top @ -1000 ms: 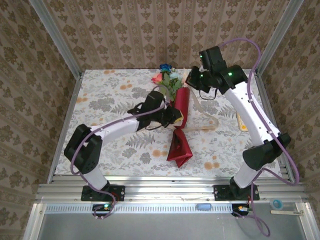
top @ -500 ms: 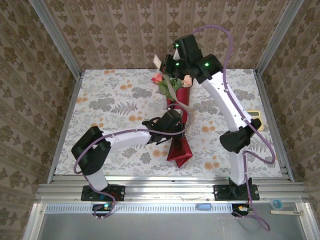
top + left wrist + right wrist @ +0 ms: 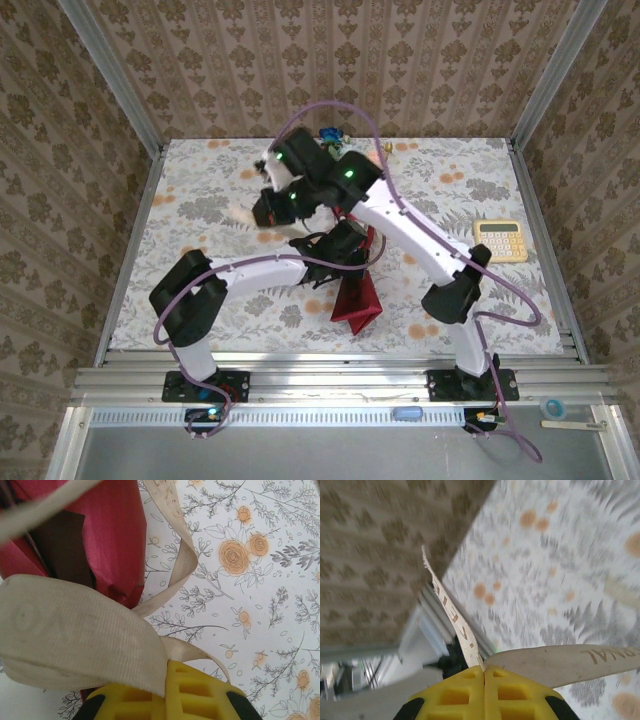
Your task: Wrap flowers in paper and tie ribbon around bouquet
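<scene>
Plainly, left gripper [image 3: 167,672] pressed together on the ribbon [image 3: 75,630], just beside the dark red paper [image 3: 110,535]. Likewise right gripper [image 3: 484,672], clamped with no gap on a ribbon strand above the tablecloth [image 3: 560,555]. Mid-table beneath both arms, the bouquet [image 3: 357,298], flowers [image 3: 328,133] at its far end.

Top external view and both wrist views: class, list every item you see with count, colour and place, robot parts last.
paper: one, dark red, table centre
flowers: count unclear, blue head showing, far table edge
ribbon: one, beige, beside the paper, in both pincers
calculator: one, pale yellow, table's right side
tablecloth: one, white floral, covering table
arms: two, white and black, meeting over centre
left pincer: one, yellow, shut on ribbon
right pincer: one, yellow, shut on ribbon
</scene>
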Controlling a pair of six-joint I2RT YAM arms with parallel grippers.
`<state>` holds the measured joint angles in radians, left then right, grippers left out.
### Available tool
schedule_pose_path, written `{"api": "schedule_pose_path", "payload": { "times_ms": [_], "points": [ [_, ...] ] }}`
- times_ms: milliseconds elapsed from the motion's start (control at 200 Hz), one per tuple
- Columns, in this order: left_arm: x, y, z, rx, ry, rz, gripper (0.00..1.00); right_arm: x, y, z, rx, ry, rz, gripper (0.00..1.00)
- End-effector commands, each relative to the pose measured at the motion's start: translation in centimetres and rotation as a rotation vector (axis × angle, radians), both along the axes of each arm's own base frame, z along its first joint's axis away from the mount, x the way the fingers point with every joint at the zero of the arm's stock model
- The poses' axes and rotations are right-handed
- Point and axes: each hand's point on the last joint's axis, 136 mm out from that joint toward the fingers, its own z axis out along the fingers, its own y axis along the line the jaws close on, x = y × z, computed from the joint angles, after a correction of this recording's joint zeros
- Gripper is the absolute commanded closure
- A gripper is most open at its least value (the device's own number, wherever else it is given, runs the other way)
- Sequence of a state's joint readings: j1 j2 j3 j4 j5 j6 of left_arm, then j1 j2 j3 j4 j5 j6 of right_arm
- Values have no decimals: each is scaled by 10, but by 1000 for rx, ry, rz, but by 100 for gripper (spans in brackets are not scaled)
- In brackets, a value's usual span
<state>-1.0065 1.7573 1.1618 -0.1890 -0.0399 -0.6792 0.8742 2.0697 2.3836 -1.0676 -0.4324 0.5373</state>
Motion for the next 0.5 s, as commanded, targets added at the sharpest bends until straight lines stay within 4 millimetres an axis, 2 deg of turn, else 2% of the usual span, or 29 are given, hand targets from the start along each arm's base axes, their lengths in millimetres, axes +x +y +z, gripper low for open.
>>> {"api": "schedule_pose_path", "payload": {
  "times_ms": [0, 85, 200, 300, 410, 495],
  "points": [
    [5, 2, -3, 31, -6, -4, 100, -19, -9, -55, -136, 130, 100, 75],
    [4, 2, -5, 32, 3, -3, 100, -13, -11, -56, -155, 126, 88, 64],
    [5, 2, -6, 23, 14, 8, 100, 7, -16, -27, -108, 52, 27, 55],
    [6, 1, -2, 12, 19, 11, 100, 27, -28, -4, -71, 22, -55, 53],
    [8, 2, 3, -12, 37, 19, 100, 53, -52, 23, -24, -6, -179, 53],
    [11, 5, 9, -55, 64, 34, 100, 77, -86, 46, -4, -45, -325, 52]
  ]
}}
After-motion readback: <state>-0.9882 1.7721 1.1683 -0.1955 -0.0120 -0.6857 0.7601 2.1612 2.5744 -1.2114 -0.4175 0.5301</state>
